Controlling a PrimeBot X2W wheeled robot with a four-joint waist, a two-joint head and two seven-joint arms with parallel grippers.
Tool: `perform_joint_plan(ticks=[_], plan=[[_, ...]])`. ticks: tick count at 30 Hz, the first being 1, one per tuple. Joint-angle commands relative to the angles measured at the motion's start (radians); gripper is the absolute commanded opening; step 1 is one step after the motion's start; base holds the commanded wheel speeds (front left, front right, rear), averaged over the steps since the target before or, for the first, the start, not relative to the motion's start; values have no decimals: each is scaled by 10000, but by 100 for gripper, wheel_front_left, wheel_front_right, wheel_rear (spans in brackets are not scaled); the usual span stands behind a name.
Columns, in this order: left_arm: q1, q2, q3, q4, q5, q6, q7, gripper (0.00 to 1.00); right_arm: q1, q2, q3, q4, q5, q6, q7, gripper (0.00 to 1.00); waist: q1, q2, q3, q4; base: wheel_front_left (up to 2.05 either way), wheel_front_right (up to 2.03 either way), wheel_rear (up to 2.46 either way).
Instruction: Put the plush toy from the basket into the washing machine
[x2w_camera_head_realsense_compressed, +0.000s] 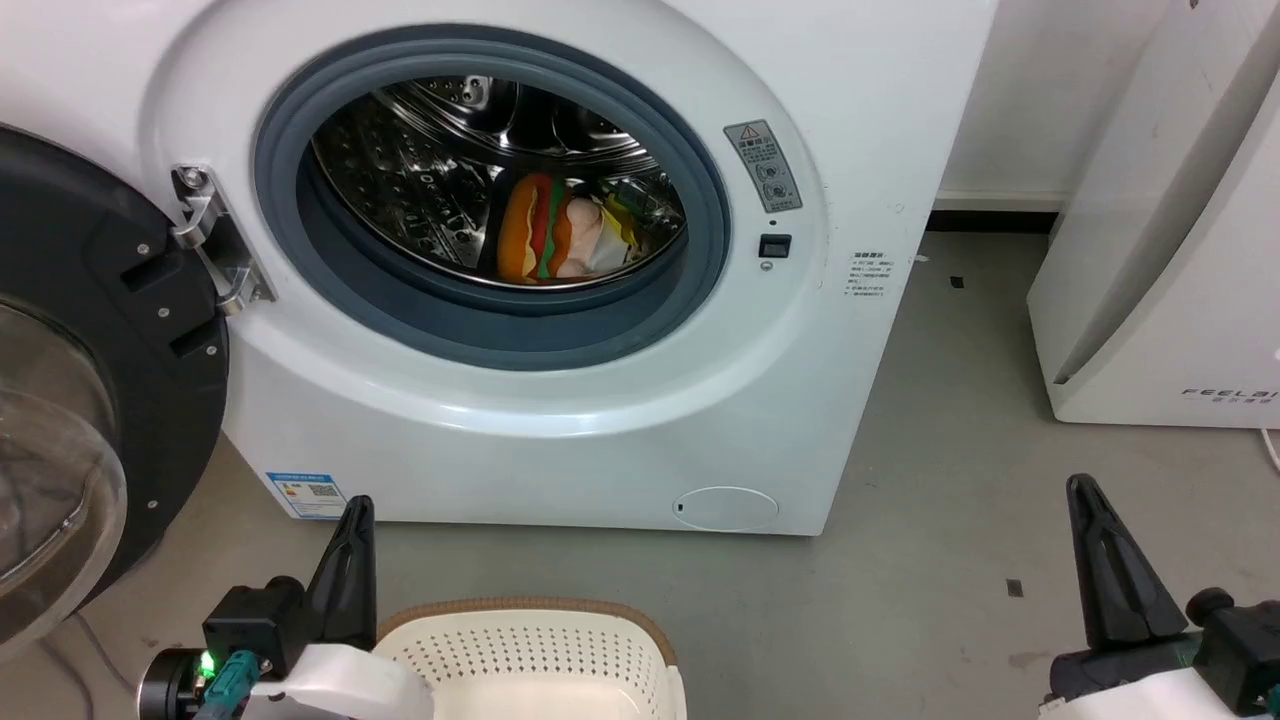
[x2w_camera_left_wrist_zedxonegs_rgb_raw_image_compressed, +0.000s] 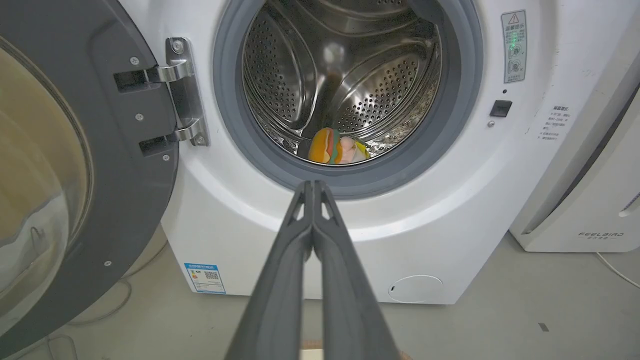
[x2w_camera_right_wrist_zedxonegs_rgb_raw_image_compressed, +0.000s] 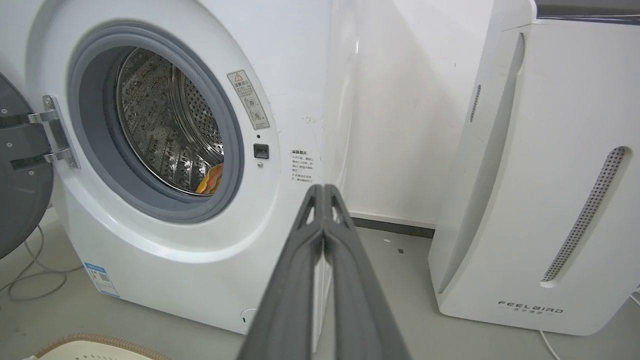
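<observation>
Bearing the name FEELBIRD, a white appliance (x2w_camera_right_wrist_zedxonegs_rgb_raw_image_compressed: 525, 175) flanks the washing machine (x2w_camera_right_wrist_zedxonegs_rgb_raw_image_compressed: 165, 260).

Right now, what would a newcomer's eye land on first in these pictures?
The bright hamburger plush toy lying in the shiny steel drum of the washing machine. Then the dark round door swung wide at the left, and the cream basket on the floor in front.

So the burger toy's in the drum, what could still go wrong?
The orange-bunned hamburger plush toy lies low in the shiny steel drum, just behind the grey gasket, so it might tumble out. The dark round glass door hangs open near the left gripper; a swinging arm could knock it.
</observation>
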Motion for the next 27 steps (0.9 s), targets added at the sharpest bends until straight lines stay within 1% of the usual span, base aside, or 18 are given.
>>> perform_joint_plan(ticks=[1,27], plan=[[28,-94,66,-65,128,-70,66,0,-119,0,36,64,-40,-2,57,0,-1,0,-6,-6,0,0,0],[57,-518,433,-317,854,-314,598,0,-292,-1,261,298,-98,-4,592,0,-1,0,-113,-128,0,0,0]])
